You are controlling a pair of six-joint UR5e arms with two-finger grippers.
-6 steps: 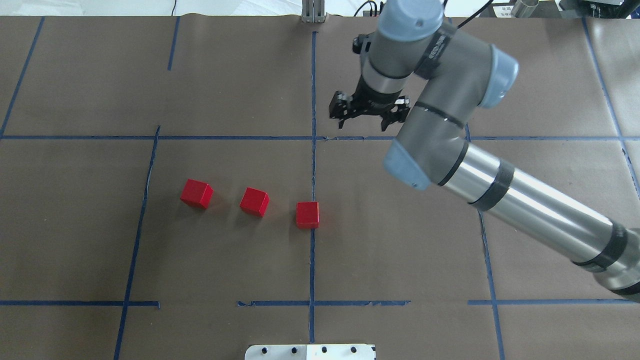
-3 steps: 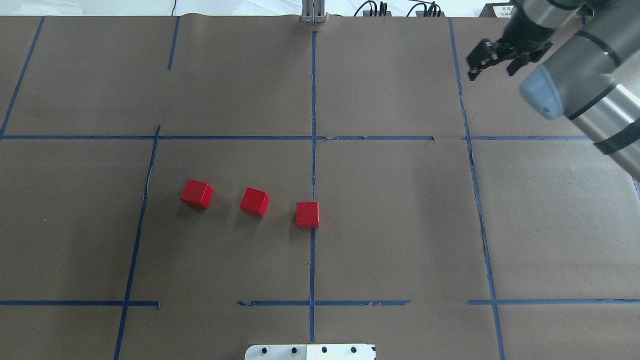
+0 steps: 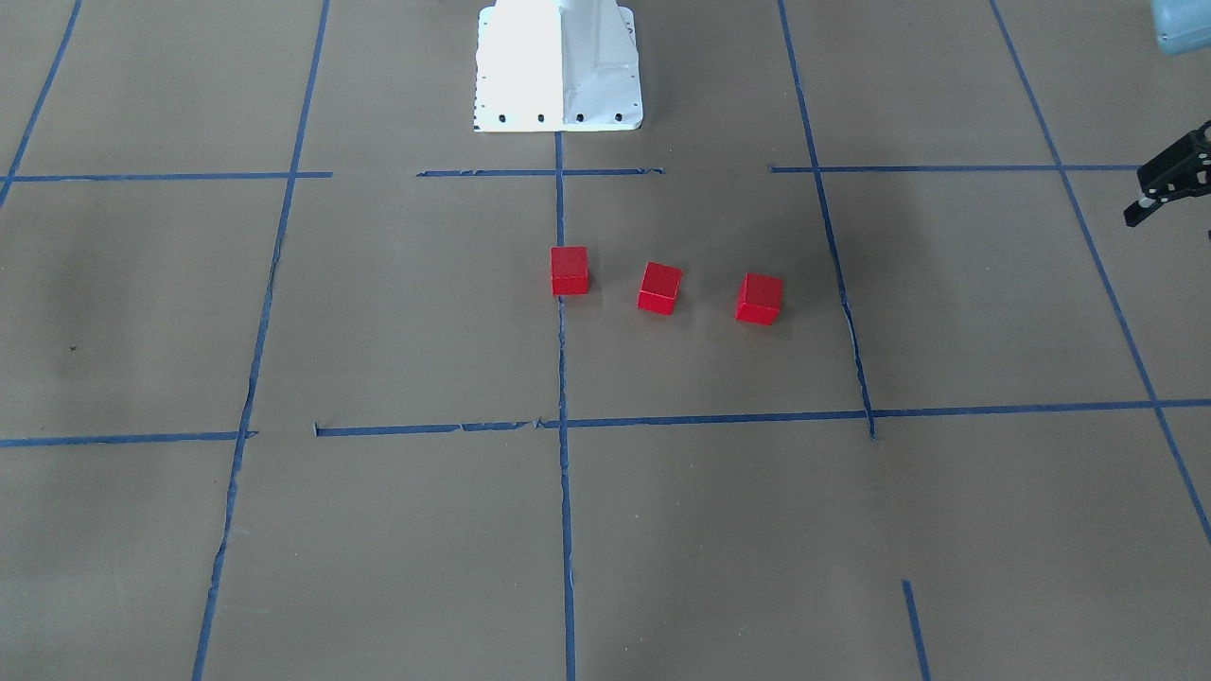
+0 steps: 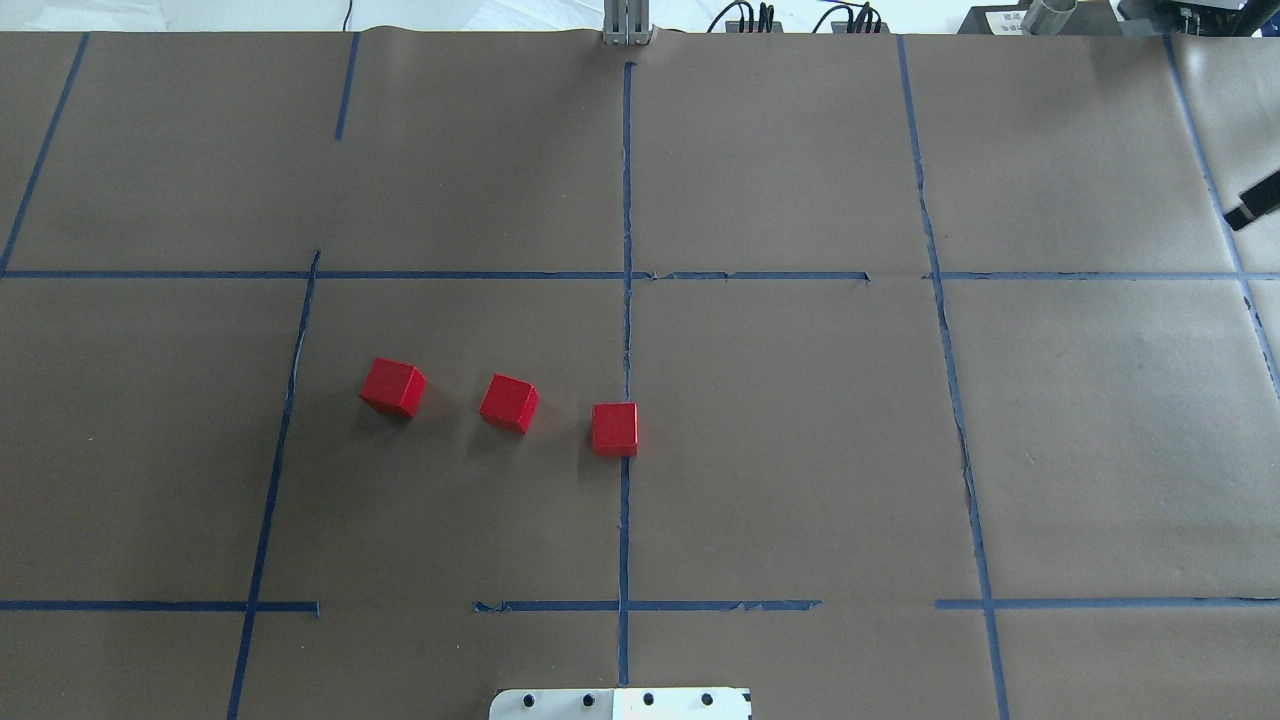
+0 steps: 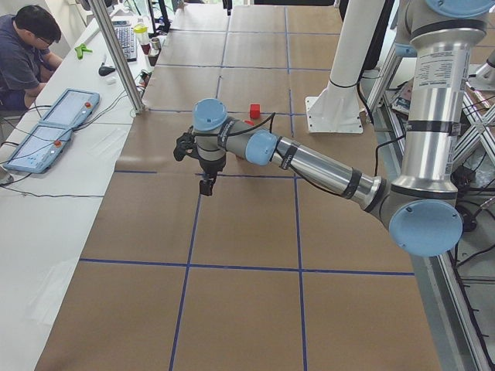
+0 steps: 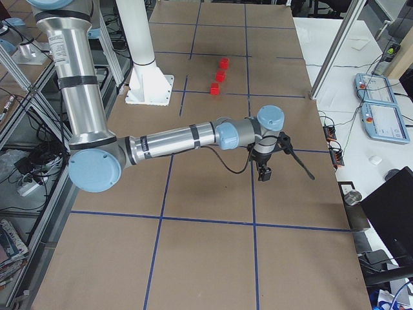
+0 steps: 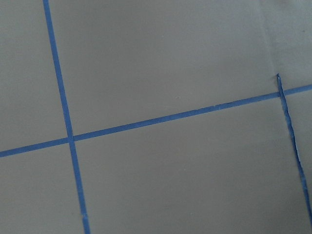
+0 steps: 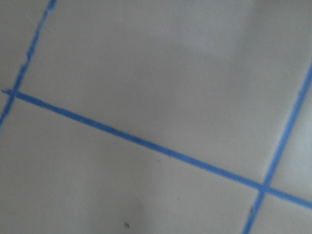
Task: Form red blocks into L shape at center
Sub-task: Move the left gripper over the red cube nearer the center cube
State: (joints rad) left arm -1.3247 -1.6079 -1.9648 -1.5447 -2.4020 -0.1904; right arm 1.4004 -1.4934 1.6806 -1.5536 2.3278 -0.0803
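Three red blocks lie apart in a loose row on the brown paper: the left one, the middle one, and the right one, which sits against the middle blue tape line. They also show in the front view. My right gripper is far off to the right with its jaws spread and empty; only one fingertip shows in the overhead view. My left gripper hangs far to the left, spread and empty, cut off at the front view's edge.
The robot's white base stands at the near table edge, in front of the blocks. Blue tape lines divide the paper into squares. Both wrist views show only paper and tape. A person sits at the side desk.
My right arm has swung from over the far middle of the table out to the right edge. The three blocks have not moved.
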